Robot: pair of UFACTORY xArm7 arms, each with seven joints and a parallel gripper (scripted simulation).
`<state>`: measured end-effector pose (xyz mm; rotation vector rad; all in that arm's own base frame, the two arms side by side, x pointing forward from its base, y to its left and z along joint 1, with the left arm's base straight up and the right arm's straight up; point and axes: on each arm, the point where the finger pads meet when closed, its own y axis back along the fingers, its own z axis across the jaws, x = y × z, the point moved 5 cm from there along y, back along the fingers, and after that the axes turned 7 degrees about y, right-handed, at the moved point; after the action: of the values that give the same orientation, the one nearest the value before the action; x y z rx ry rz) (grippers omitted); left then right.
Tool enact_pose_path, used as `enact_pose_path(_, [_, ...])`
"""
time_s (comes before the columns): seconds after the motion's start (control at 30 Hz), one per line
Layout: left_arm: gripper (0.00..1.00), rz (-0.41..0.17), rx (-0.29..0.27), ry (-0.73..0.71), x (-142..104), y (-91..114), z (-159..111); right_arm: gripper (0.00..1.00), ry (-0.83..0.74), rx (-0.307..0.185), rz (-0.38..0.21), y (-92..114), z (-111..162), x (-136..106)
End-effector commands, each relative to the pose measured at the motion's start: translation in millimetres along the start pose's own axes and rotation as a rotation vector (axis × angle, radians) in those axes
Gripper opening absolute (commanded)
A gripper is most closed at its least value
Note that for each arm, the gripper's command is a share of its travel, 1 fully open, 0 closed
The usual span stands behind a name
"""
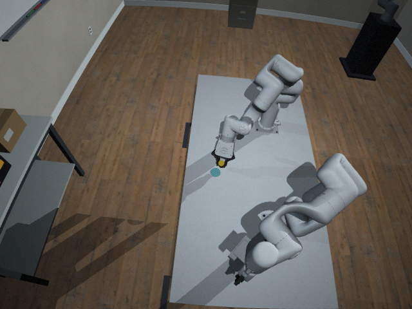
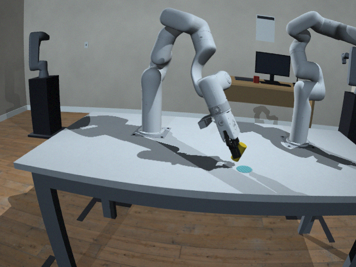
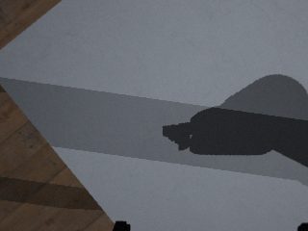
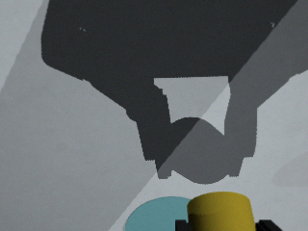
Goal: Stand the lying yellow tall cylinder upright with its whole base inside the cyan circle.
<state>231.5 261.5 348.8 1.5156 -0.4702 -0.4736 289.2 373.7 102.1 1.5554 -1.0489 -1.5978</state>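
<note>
The yellow tall cylinder (image 1: 221, 163) (image 2: 242, 147) (image 4: 220, 212) is tilted, its upper end leaning to the right in the exterior view. My right gripper (image 1: 221, 163) (image 2: 236, 150) (image 4: 223, 225) is shut on it and holds it above the table. The cyan circle (image 1: 215, 172) (image 2: 244, 169) (image 4: 154, 217) lies flat on the table, close beside the cylinder's lower end and not under it in the top and exterior views. In the right wrist view the cylinder hides part of the circle. My left gripper (image 1: 238, 279) (image 3: 212, 226) is open and empty, far from both, above the table's near end in the top view.
The pale table (image 1: 206, 100) (image 2: 94, 155) carries both arm bases. The left arm (image 1: 279, 246) (image 2: 300, 114) stands well apart from the right arm (image 1: 269, 93) (image 2: 151, 106). The table's long edge is a short way beyond the circle. Arm shadows cross the table.
</note>
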Motion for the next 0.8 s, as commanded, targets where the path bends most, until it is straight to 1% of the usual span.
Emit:
enact_pose_path(0.0, [1.00, 0.001, 0.004, 0.000, 0, 1, -1, 0.00, 0.041, -0.010, -0.219, -9, -10, 4])
enact_pose_path(0.1, [1.00, 0.001, 0.004, 0.000, 0, 1, -1, 0.00, 0.052, -0.001, -0.260, -13, -14, 2])
enact_pose_path(0.3, [1.00, 0.001, 0.004, 0.000, 0, 1, -1, 0.00, 0.065, 0.000, -0.321, -19, -19, 0])
enact_pose_path(0.37, [1.00, 0.001, 0.004, 0.000, 0, 1, -1, 0.00, 0.065, 0.000, -0.321, -19, -19, 0])
enact_pose_path(0.57, [1.00, 0.001, 0.004, 0.000, 0, 1, -1, 0.00, 0.075, 0.007, -0.363, -23, -23, -2])
enact_pose_path(0.77, [1.00, 0.001, 0.004, 0.000, 0, 1, -1, 0.00, 0.081, 0.013, -0.387, -25, -25, -3])
